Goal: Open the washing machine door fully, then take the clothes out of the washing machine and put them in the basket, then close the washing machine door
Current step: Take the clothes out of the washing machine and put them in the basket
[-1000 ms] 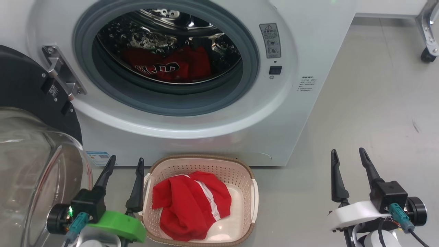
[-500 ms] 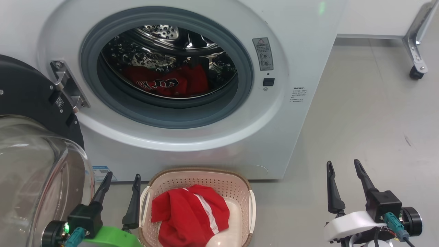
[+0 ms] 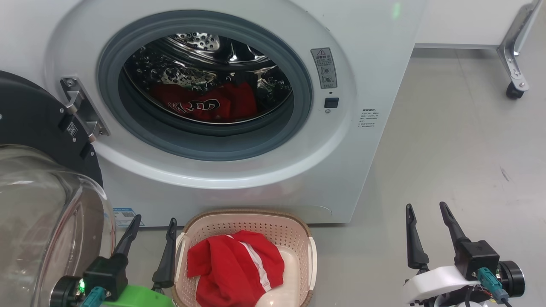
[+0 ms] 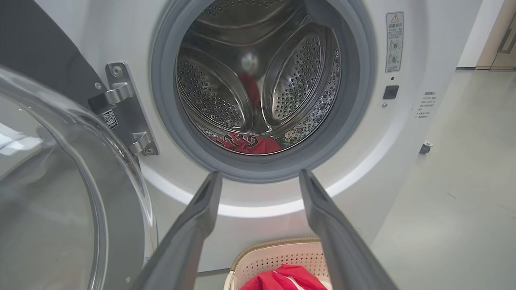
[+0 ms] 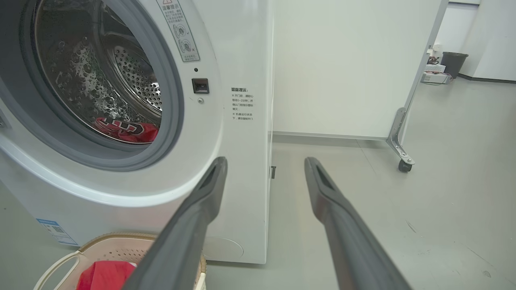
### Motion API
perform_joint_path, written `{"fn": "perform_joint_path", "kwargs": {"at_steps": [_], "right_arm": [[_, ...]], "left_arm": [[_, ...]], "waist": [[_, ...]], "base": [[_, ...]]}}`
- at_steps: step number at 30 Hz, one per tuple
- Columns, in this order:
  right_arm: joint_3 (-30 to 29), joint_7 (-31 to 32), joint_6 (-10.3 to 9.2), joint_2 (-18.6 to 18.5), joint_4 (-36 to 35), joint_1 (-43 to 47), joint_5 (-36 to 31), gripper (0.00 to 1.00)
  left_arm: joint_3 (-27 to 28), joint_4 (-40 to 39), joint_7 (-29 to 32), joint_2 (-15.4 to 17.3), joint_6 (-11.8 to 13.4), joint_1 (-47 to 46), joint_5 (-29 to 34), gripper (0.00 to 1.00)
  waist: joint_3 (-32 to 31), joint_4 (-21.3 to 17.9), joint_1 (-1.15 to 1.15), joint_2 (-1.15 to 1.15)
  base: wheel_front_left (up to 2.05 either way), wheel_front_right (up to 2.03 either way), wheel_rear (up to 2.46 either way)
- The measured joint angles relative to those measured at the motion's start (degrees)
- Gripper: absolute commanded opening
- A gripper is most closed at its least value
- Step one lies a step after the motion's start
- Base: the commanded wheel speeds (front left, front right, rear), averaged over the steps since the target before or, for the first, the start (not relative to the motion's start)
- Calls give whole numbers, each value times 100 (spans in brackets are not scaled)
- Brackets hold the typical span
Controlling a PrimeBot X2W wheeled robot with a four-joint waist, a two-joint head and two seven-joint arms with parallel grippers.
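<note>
Head view: left gripper (image 3: 155, 218) low left, fingers spread wide, nothing held; right gripper (image 3: 426, 206) low right, same, empty. Between them basket (image 3: 256, 212), red jersey (image 3: 230, 266) heaped inside. Beyond, washing machine door (image 3: 30, 111) swung out at left, more red clothes (image 3: 213, 102) lying in drum (image 3: 200, 42) of washing machine (image 3: 362, 64).

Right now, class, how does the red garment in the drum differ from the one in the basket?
The drum garment shows dark-and-white lettering; the basket garment shows a white stripe. The drum garment lies inside the washing machine; the basket garment lies bunched in the basket. Both are bright red.
</note>
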Motion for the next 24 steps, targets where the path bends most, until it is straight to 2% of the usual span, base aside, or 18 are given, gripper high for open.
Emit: {"fn": "perform_joint_path", "kwargs": {"at_steps": [13, 21, 24], "right_arm": [[10, 0, 0, 0, -33, 7, 0, 100], [68, 49, 7, 8, -143, 7, 0, 100], [112, 51, 8, 9, -199, -20, 0, 100]], "left_arm": [[37, -210, 159, -15, 19, 49, 75, 100], [-210, -225, 489, -75, 11, 3, 40, 100], [-274, -127, 617, -98, -62, -141, -15, 100]], "waist": [[22, 20, 0, 0], [181, 25, 0, 0], [286, 5, 0, 0]], "base": [[0, 0, 0], [0, 0, 0], [0, 0, 0]]}}
